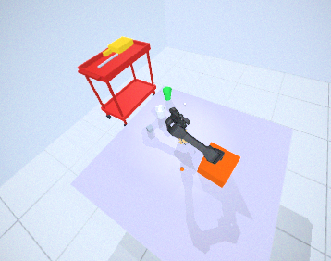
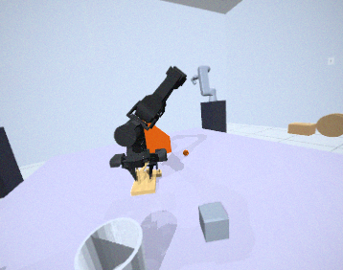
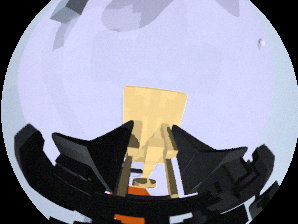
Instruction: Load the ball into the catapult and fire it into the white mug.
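Observation:
The wooden catapult [image 1: 181, 142] [image 2: 145, 187] [image 3: 152, 104] is held below my arm. My gripper [image 2: 143, 176] [image 3: 153, 125] is shut on the catapult, with one finger at each side of its frame. The throwing arm runs back between the fingers to a small round cup [image 3: 144, 183], where I see no ball. A small orange ball [image 1: 181, 168] [image 2: 186, 152] lies on the mat, away from the catapult. The white mug [image 1: 160, 111] [image 2: 135, 236] stands upright beyond the catapult's front; it does not show in the wrist view.
A grey block [image 1: 150, 129] [image 2: 214, 222] [image 3: 66, 12] lies near the mug. A green cup [image 1: 167, 93] stands behind the mug. A tiny white object [image 1: 185, 104] [image 3: 261, 43] lies on the other side. An orange box [image 1: 219, 167] [image 2: 158, 140] is at the arm's base. A red cart [image 1: 130, 97] stands off the mat.

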